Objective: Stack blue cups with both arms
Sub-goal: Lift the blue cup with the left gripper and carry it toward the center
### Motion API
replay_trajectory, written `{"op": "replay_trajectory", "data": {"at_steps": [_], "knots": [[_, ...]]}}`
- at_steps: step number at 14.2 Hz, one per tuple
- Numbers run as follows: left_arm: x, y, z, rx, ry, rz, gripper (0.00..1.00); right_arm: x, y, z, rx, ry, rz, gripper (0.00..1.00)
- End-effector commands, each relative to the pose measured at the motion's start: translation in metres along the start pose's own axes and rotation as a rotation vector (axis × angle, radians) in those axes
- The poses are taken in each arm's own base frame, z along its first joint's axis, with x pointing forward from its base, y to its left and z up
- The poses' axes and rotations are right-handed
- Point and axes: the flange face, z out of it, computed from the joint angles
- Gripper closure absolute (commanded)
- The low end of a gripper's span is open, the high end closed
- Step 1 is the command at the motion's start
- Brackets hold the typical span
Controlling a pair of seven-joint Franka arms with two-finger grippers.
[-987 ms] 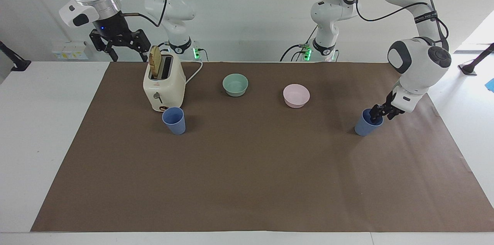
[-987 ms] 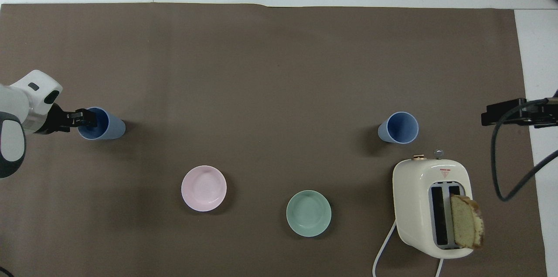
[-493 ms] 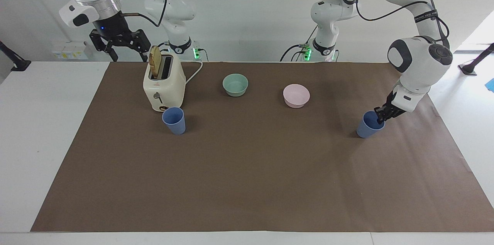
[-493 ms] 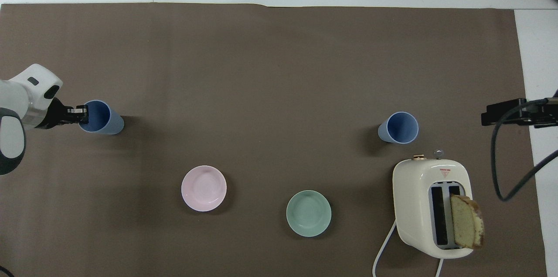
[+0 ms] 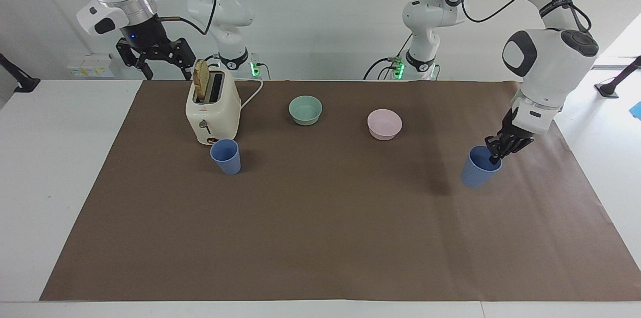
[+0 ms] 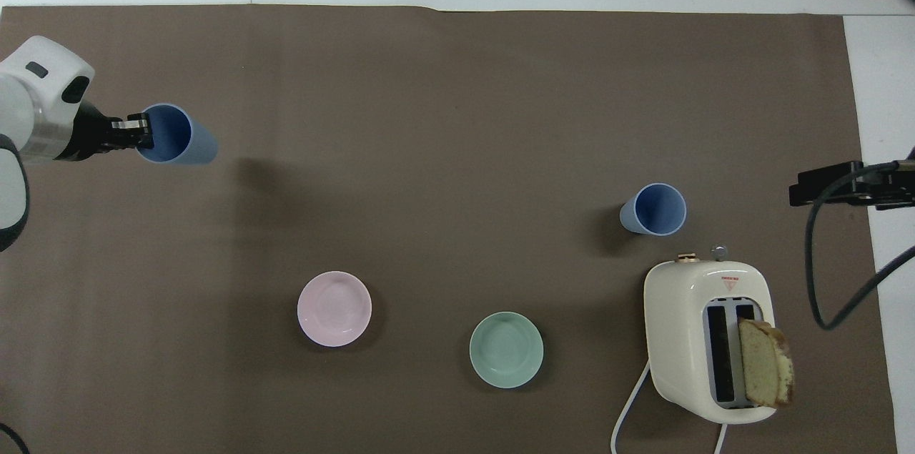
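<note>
— How many of each do you count?
— I see two blue cups, two bowls, one toaster. My left gripper is clamped on one cup's rim, lifted over the mat's left-arm end.
— The other?
— The second cup stands just beside the toaster. My right gripper waits, jaws apart; wide bare mat lies between the cups.

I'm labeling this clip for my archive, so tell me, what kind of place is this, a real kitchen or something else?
Most likely a robotics lab staged as a kitchen, not a real one: two white robot arms stand at a white table covered with brown paper, with a toaster, bowls and blue cups laid out as props.
</note>
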Motion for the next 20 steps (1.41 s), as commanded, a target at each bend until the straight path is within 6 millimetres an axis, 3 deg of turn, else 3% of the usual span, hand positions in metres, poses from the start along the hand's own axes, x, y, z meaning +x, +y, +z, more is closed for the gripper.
{"op": "replay_trajectory", "data": {"at_steps": [1, 5, 8, 10, 13, 20], "knots": [[-0.01, 0.059, 0.003, -0.014, -0.02, -0.027, 1.0, -0.002, 0.001, -0.001, 0.016, 0.014, 0.016, 0.0], [-0.044, 0.155, 0.002, -0.04, -0.027, -0.067, 1.0, -0.002, 0.001, -0.001, 0.016, 0.014, 0.016, 0.0], [-0.075, 0.226, 0.042, -0.002, -0.036, -0.067, 1.0, -0.002, 0.0, -0.001, 0.016, 0.014, 0.014, 0.0], [-0.09, 0.257, 0.062, -0.016, -0.035, -0.048, 1.0, -0.002, 0.001, -0.001, 0.016, 0.014, 0.016, 0.0], [-0.11, 0.284, 0.085, -0.024, -0.044, -0.025, 1.0, -0.002, 0.001, -0.001, 0.016, 0.014, 0.016, 0.0], [-0.134, 0.288, 0.111, -0.019, -0.058, 0.014, 1.0, -0.002, 0.001, -0.001, 0.016, 0.014, 0.016, 0.0]]}}
